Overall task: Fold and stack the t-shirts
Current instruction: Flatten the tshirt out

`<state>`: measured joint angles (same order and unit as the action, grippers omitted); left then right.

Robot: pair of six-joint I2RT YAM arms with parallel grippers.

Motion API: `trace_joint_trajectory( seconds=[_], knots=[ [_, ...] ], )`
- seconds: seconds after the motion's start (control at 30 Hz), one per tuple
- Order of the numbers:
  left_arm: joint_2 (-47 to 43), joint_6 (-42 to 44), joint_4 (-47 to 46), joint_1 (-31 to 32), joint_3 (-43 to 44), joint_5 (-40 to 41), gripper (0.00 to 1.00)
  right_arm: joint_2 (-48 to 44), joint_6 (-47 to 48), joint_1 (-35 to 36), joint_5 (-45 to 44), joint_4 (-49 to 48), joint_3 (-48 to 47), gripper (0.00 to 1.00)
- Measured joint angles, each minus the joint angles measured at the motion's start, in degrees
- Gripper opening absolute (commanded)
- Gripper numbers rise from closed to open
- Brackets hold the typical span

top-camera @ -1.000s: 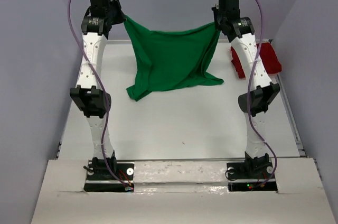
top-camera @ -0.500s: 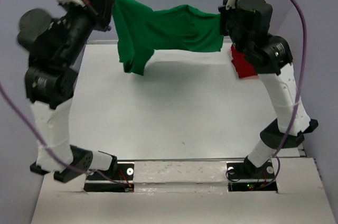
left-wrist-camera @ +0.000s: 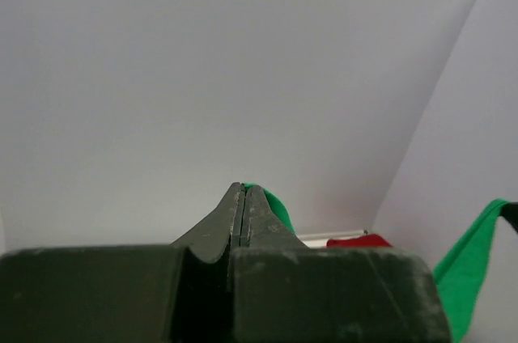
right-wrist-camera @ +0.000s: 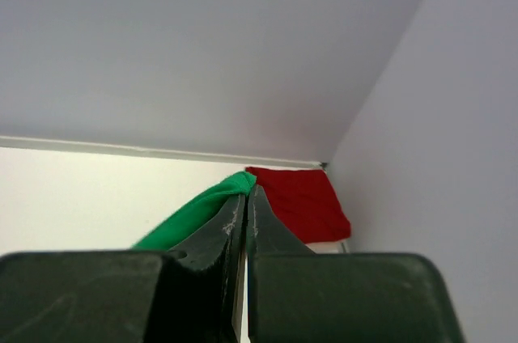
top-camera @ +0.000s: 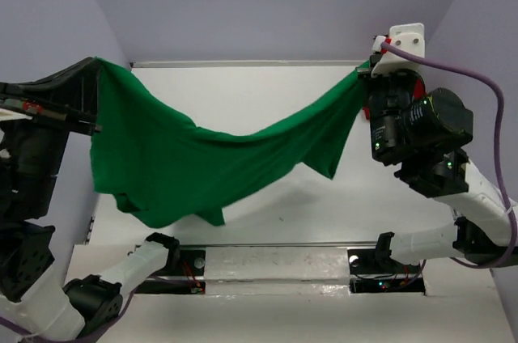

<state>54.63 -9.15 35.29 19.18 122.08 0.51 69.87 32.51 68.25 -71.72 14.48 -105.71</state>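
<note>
Left end effector [left-wrist-camera: 243,191] and right end effector [right-wrist-camera: 249,192] grip green shirt [top-camera: 202,165] near red shirt [right-wrist-camera: 303,197].

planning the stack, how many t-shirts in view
2. The green t-shirt hangs between the left end effector and right end effector; the red t-shirt lies in the far right corner, partly hidden.

Dark red shirt [right-wrist-camera: 301,197] partly behind right pincer [right-wrist-camera: 247,195]

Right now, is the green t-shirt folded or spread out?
Spread out. The green t-shirt hangs stretched between the left gripper and the right gripper, sagging in the middle.
</note>
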Motion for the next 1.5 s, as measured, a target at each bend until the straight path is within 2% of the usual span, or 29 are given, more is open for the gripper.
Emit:
trace_joint_trajectory(
  seconds=[0.03,0.17,0.27,0.4,0.57,0.7,0.77,0.83,0.87,0.9,0.93,0.97,1.07,1.2,1.3,1.5],
  knots=[
    [0.2,0.0,0.8,0.0,-0.7,0.2,0.0,-1.1,7.6,0.7,-2.7,-8.7,4.6,0.0],
    [3.3,0.3,4.3,0.0,-1.7,1.7,0.0,-0.6,28.4,1.0,-7.3,-36.0,13.4,0.0],
    [7.5,0.5,5.3,0.1,-1.7,3.1,0.0,2.1,37.6,0.7,-8.8,-48.5,15.8,0.0],
    [13.4,0.8,5.0,0.1,-3.8,4.9,0.0,5.4,41.7,-2.4,-9.9,-56.5,19.9,0.0],
    [21.2,1.3,4.2,0.1,-7.5,6.0,0.0,10.3,42.4,-5.7,-10.9,-59.1,25.1,0.0],
    [28.4,1.6,3.7,0.1,-7.6,6.0,0.0,15.7,42.2,-8.5,-10.4,-59.5,25.4,0.0],
    [30.4,1.6,3.5,0.1,-7.6,5.9,0.0,17.7,40.1,-10.0,-9.5,-57.6,25.0,0.0],
    [31.0,1.5,3.0,0.0,-7.6,5.6,0.0,19.3,28.8,-11.8,-6.9,-44.4,21.3,0.0],
    [31.0,1.5,2.6,0.0,-7.6,5.2,0.0,20.5,20.3,-13.7,-2.9,-33.0,17.0,0.0],
    [30.9,1.4,2.0,-0.1,-7.5,4.7,0.0,23.7,9.8,-16.5,5.2,-18.8,7.0,0.0],
    [30.9,1.4,2.0,-0.1,-6.8,4.5,0.0,26.3,2.4,-19.2,12.9,-10.6,-1.0,0.0],
    [30.9,1.4,1.5,-0.1,-5.9,4.2,0.0,28.5,-5.3,-22.9,19.7,-3.5,-8.5,0.0],
    [30.9,1.6,0.6,-0.2,-3.9,4.2,0.0,29.7,-16.5,-29.8,28.8,10.2,-20.3,0.0],
    [31.2,2.2,0.3,-1.4,-1.9,4.2,0.0,29.9,-23.1,-33.2,36.8,18.1,-28.2,0.0],
    [34.1,2.5,1.2,-3.4,2.3,4.2,0.0,32.2,-24.4,-34.4,39.4,20.6,-31.5,0.0],
    [38.1,2.8,1.1,-4.5,5.4,2.9,0.0,34.0,-24.9,-35.5,41.5,25.6,-28.5,0.0]
  ],
)
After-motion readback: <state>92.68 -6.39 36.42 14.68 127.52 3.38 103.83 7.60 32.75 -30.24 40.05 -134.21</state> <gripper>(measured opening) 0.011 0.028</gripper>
